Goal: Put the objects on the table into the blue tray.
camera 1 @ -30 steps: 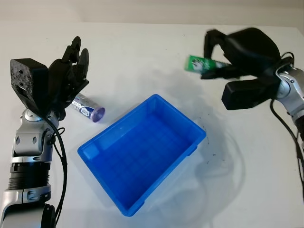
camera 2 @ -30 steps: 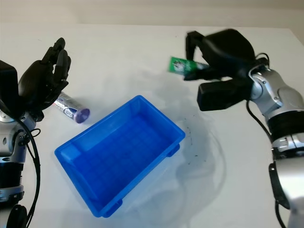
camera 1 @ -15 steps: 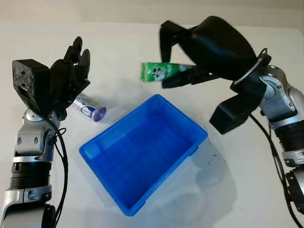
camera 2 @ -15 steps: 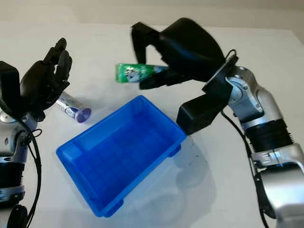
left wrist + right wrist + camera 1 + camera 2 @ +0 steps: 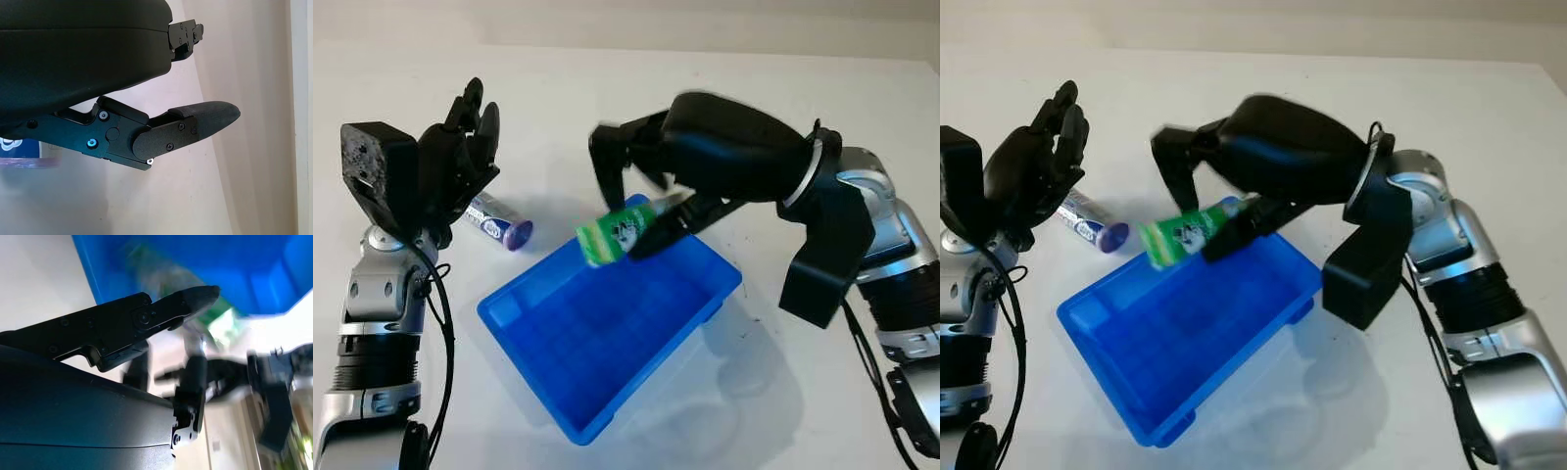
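My right hand hangs over the far side of the blue tray. It is shut on a green tube, which tilts down toward the tray floor just above its far rim. The tube shows as a green blur past the fingers in the right wrist view, with the tray behind it. A white and purple tube lies on the table left of the tray. My left hand is raised just left of that tube, open and holding nothing. The tube's label peeks from under the palm in the left wrist view.
The tray sits at an angle on a white table. My right forearm stretches across the table's right side. The table's far edge meets a pale wall.
My right hand has carried the green tube from the back right, leftward, to just above the tray's far side. The left hand and the purple tube have stayed put.
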`<state>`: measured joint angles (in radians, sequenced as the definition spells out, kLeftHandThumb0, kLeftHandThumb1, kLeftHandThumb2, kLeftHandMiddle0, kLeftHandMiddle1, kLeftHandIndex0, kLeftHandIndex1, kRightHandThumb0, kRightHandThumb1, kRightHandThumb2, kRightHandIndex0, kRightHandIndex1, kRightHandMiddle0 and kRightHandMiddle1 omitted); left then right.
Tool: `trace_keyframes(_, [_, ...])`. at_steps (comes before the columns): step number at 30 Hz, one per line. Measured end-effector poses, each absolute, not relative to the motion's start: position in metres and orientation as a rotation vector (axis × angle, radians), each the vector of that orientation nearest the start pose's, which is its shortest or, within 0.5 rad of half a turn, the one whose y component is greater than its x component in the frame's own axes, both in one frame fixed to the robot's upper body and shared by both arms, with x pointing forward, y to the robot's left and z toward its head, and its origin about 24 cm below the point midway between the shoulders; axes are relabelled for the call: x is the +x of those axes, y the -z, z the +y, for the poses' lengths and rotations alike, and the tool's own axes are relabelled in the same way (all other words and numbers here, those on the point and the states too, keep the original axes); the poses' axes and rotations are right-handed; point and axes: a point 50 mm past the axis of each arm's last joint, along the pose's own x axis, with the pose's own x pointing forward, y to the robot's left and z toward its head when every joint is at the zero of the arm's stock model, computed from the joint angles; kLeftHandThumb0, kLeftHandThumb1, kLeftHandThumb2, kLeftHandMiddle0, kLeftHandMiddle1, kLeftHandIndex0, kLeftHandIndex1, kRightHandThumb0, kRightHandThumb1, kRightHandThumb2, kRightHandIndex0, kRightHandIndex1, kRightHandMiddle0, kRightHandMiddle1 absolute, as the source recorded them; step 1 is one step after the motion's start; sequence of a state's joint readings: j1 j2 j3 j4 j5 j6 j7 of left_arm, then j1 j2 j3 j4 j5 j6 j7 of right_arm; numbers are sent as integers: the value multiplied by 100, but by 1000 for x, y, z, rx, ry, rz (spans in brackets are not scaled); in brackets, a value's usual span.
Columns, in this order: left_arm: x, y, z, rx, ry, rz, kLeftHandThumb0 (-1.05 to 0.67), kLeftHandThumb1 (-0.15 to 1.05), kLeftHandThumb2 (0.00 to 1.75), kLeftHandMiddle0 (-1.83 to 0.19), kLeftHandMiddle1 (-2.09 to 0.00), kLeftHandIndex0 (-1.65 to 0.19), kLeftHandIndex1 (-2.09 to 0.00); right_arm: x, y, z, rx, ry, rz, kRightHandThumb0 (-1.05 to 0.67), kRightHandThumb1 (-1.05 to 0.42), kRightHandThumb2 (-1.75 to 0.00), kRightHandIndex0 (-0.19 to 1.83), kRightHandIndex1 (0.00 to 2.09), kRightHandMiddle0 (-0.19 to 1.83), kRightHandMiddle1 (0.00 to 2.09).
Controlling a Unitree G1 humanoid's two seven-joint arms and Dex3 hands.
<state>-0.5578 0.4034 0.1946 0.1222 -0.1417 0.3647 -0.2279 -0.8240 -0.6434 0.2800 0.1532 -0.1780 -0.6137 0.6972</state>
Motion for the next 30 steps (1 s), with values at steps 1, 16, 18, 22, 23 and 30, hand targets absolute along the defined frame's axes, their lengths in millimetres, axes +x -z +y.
trace_keyframes(1, [340, -174, 230, 171, 69, -102, -79, 105, 68, 17, -5, 17, -5, 304, -244, -116, -1281, -965, -841, -77, -104, -7, -19, 7, -19, 16])
trace_keyframes(16, [340, -173, 229, 164, 65, -100, -80, 105, 68, 18, -5, 18, -5, 336, -254, -160, -837, -523, -766, -83, -105, -57, -19, 0, -19, 0])
trace_keyframes(18, [340, -173, 228, 164, 66, -100, -80, 105, 68, 18, -5, 18, -5, 344, -248, -173, -723, -423, -706, -78, -105, -64, -19, 0, -19, 0])
trace_keyframes(22, [341, -172, 229, 165, 66, -102, -80, 105, 68, 18, -5, 18, -5, 361, -229, -198, -478, -249, -553, -74, -105, -69, -19, 0, -19, 0])
trace_keyframes(23, [341, -172, 229, 164, 66, -102, -80, 105, 68, 18, -5, 18, -5, 365, -222, -204, -412, -214, -509, -75, -105, -72, -19, 0, -19, 0])
trace_keyframes(30, [341, -172, 229, 164, 71, -103, -79, 105, 67, 17, -6, 17, -6, 374, -175, -230, -119, -33, -234, -74, -105, -75, -19, 0, -19, 0])
